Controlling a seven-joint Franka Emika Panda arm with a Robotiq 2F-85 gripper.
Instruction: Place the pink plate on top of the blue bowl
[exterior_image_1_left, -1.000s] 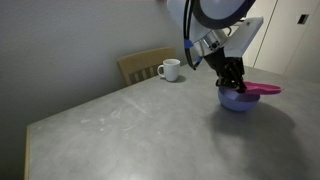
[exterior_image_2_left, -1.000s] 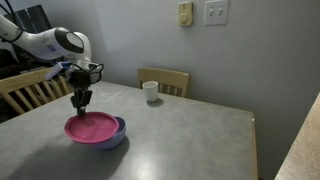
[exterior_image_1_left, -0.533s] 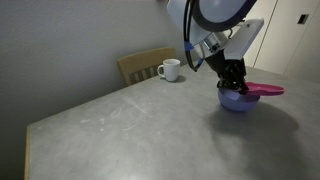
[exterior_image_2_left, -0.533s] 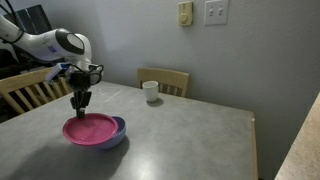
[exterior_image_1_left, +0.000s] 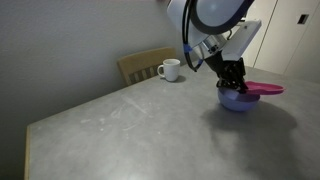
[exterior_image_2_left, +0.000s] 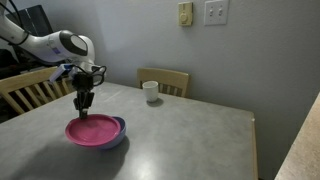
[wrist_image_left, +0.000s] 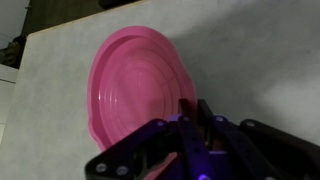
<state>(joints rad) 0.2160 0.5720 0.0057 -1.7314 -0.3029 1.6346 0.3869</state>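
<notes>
Wrist view: the pink plate (wrist_image_left: 135, 85) fills the middle. It is a round, shallow disc of smooth plastic with moulded concentric rings and a low raised rim. It hides whatever lies beneath it, so you cannot check its alignment from here. Your dark fingers (wrist_image_left: 204, 108) come in at the plate's rim. They stand close together and most likely pinch that rim. The table (wrist_image_left: 260, 50) looks pale and matte.

In an exterior view, the plate (exterior_image_1_left: 264, 89) is held just above the blue bowl (exterior_image_1_left: 236, 101) but off centre, with one side jutting well past the bowl's wall. The fingers (exterior_image_1_left: 233, 74) hang right at the opposite edge. That overhang is your risk. Light, slick plastic on a small rounded bowl could tip or slide off if you let go unevenly or drag the rim as you pull away. A white handled mug (exterior_image_1_left: 170, 69) stands well apart, by a wooden chair (exterior_image_1_left: 143, 62).

In an exterior view, the fingers (exterior_image_2_left: 84, 101) are down on the plate (exterior_image_2_left: 90, 131) at its far rim. They most likely pinch it, but they are too small to be sure. The bowl (exterior_image_2_left: 119, 129) shows on one side only, so the offset is real. A sideways knock could also shove the light bowl across the smooth grey table (exterior_image_2_left: 190, 140).
</notes>
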